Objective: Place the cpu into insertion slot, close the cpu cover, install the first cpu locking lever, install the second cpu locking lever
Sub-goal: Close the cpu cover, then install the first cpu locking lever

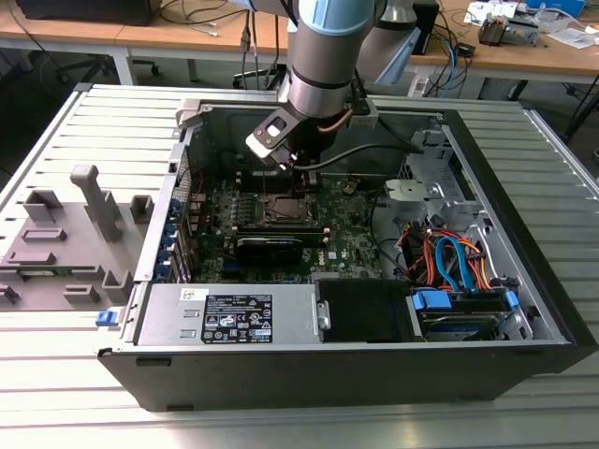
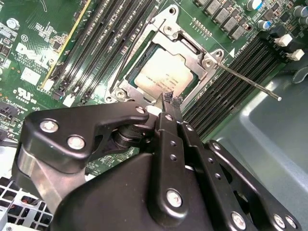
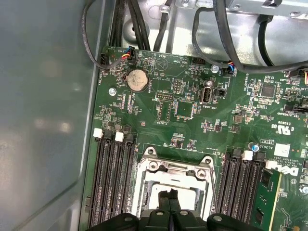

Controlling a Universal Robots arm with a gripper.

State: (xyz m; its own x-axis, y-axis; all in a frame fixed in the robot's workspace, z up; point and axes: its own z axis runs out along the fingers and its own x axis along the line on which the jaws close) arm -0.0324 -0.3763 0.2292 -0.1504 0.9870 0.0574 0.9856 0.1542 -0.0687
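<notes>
The cpu [image 2: 161, 74] lies flat in the insertion slot [image 2: 126, 86], its silvery top showing through the window of the cpu cover [image 2: 192, 52], which lies down over it. One thin locking lever [image 2: 250, 83] sticks out free from a socket corner, across the black memory slots. My gripper [image 2: 169, 99] hovers at the socket's edge with its fingertips pressed together and nothing between them. In the first wrist view the gripper [image 3: 168, 195] sits over the slot [image 3: 149, 179]. From outside, the gripper [image 1: 298, 170] hangs just above the slot [image 1: 281, 208].
The socket sits on a green motherboard [image 3: 192, 115] inside an open computer case [image 1: 140, 262]. Black memory slots [image 3: 113, 183] flank it on both sides. Black cables [image 3: 226, 43] run along the case wall, and a black graphics card [image 1: 270, 248] lies in front of the socket.
</notes>
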